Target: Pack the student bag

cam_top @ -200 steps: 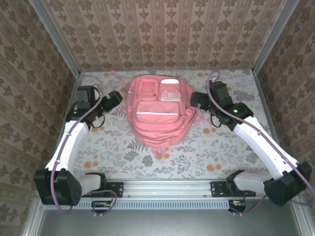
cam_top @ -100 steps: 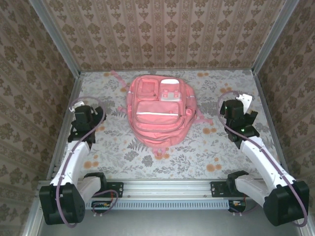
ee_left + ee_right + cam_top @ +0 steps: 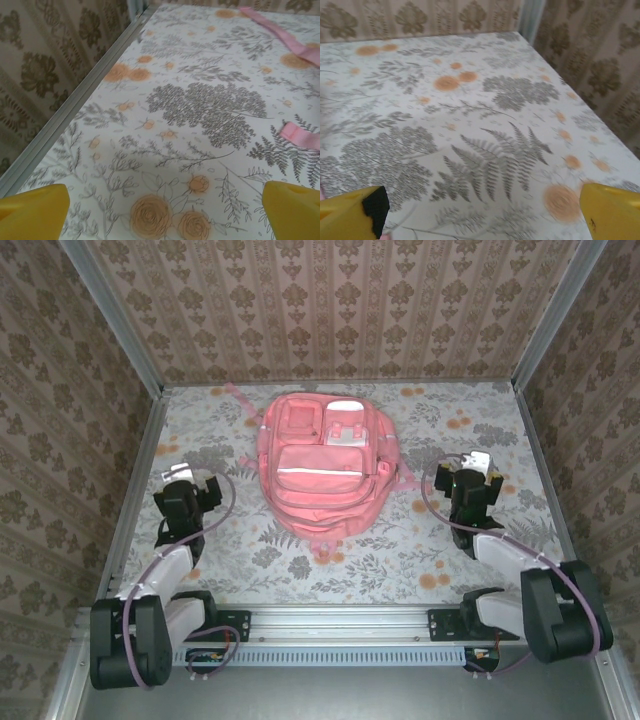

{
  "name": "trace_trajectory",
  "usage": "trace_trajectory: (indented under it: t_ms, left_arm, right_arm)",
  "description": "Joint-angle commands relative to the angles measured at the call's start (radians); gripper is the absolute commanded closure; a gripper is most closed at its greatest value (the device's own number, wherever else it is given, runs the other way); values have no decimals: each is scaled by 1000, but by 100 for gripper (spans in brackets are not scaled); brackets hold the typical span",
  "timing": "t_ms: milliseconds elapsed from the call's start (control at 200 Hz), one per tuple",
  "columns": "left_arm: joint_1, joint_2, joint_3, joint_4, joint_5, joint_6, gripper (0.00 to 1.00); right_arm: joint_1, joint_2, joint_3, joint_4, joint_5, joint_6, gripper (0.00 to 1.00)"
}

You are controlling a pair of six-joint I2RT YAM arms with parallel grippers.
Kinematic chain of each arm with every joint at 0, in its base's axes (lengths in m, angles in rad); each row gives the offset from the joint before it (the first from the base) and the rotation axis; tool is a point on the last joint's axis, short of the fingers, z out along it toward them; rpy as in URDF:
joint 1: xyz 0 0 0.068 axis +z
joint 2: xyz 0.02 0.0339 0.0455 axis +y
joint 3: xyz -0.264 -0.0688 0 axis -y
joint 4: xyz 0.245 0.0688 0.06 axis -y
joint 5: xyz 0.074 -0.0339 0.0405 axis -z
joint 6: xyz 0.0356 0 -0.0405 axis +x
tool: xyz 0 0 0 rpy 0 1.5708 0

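Bag position: student bag flat on the floral table cover, front pockets up, in the middle toward the far wall, between the two arms and apart from both.
Left gripper: left gripper near the left edge of the table, well apart from the bag; yellow fingers spread wide in the left wrist view, nothing between them.
Right gripper: right gripper on the right side, also well apart from the bag; jaws wide open over bare cover in the right wrist view, empty.
Handling: judged soft and floppy, not fragile; probably light if little is inside; likely to sag and fold when lifted at one point; fabric not slippery, but thin to pinch.
Where to take hold: best guess the small pink loop at the near end, or a pocket edge, one gripper to steady the fabric while the other works an opening.
Hidden: back panel and most of the shoulder straps under the bag; only ends visible, a far strap and a side strap.
Hard to make out: zipper pulls too small; pockets open or closed, cannot tell.
Cut off: two pink strap pieces running out of the right edge of the left wrist view.
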Motion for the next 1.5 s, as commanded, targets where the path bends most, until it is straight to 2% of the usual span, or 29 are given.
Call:
trace_trajectory:
  t_ms: [0,250,370,530,665,740,905,1120,1235,1490]
  left_arm:
    - [6,37,-37,249,92,101,0]
    - [13,249,-34,479,197,123,0]
    - [12,379,-38,633,213,111,0]
    - [1,495,-25,705,149,101,0]
    - [-27,496,33,602,43,101,0]
    - [-36,492,93,477,16,96,0]
    - [-54,501,92,496,0,118,0]
    - [-50,502,101,479,46,128,0]
    - [-22,501,119,440,173,140,0]
    - [-19,502,121,436,180,139,0]
  right_arm:
    - [-22,71,-14,194,-128,-60,0]
    - [-90,211,18,296,-322,-33,0]
    - [-89,282,11,369,-360,-49,1]
    - [-90,317,16,386,-360,-49,0]
    - [-89,321,42,344,-339,-40,0]
    - [-89,322,43,343,-339,-40,0]
    - [-89,322,44,342,-339,-40,1]
    - [-88,324,45,340,-339,-40,0]
    - [-89,324,45,341,-339,-40,0]
    - [-89,323,45,340,-339,-40,0]
